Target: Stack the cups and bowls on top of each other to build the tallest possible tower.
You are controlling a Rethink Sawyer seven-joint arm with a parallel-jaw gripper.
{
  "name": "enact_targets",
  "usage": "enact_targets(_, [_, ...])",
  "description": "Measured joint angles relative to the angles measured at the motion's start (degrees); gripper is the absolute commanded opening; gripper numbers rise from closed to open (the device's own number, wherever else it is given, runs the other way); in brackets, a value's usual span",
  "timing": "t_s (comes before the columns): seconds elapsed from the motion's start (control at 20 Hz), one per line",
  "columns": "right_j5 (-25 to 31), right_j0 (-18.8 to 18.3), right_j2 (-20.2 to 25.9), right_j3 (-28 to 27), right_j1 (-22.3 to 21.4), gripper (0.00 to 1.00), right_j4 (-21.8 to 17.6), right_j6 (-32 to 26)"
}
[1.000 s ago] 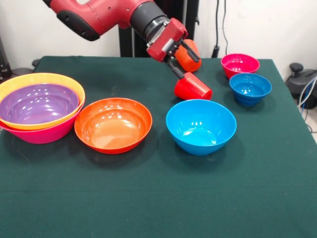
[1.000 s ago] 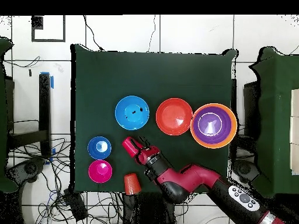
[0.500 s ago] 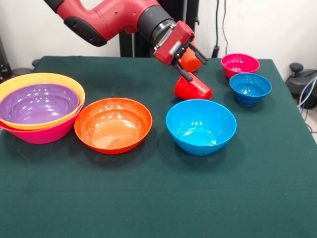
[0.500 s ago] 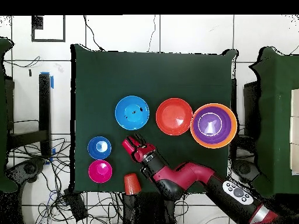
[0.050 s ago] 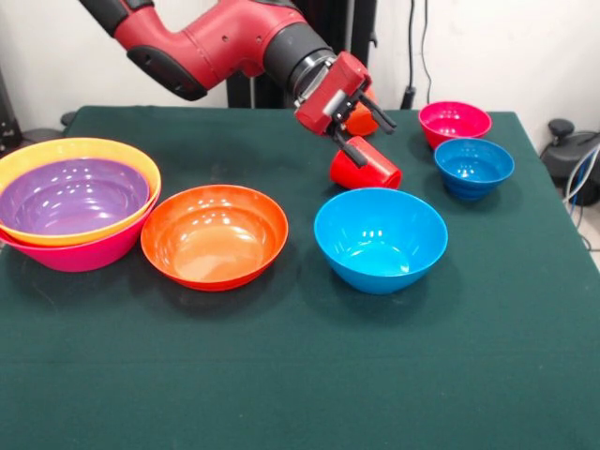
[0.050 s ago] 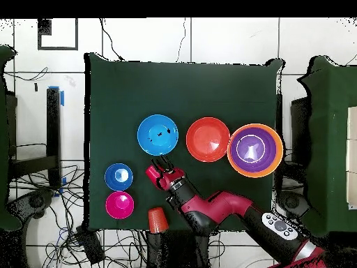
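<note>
Green table cloth lies bare along the near edge. At left, a purple bowl nests in the tower (yellow on pink). The gripper hangs open and empty above the tipped red cup.

A dark green cloth-covered table is sitting before me, black cables hanging against the white wall.

Glossy plastic bowls, matt cloth table
</note>
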Motion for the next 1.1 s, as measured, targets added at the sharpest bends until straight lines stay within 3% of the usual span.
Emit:
enact_targets(0.5, [0.05, -0.28, -2.42, -0.05, -0.73, 1.0, -0.22, 0.0])
enact_targets(1.1, [0.06, -1.37, -5.96, 0.24, -2.22, 1.0, -5.79, 3.97])
